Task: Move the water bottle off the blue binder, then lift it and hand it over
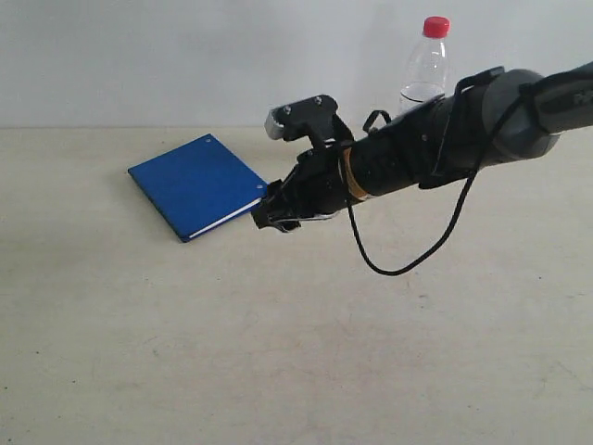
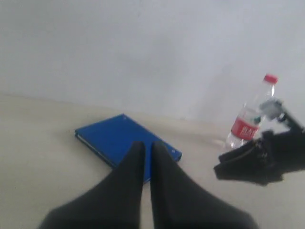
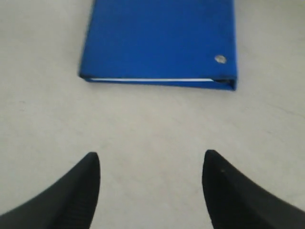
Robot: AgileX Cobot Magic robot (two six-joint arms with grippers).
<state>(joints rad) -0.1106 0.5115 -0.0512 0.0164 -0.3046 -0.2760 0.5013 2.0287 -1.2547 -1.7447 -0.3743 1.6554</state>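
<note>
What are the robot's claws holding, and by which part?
Nothing. The right gripper is open near the blue binder; the left gripper is shut on nothing.

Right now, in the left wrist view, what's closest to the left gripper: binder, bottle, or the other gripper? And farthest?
1. Binder, just beyond the left gripper tips.
2. Right gripper, off to one side.
3. Bottle, standing behind that gripper.

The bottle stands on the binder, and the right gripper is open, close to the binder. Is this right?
Not quite. The bottle stands on the table, apart from the binder, as the left wrist view shows. The right gripper is indeed open, close to the binder.
</note>
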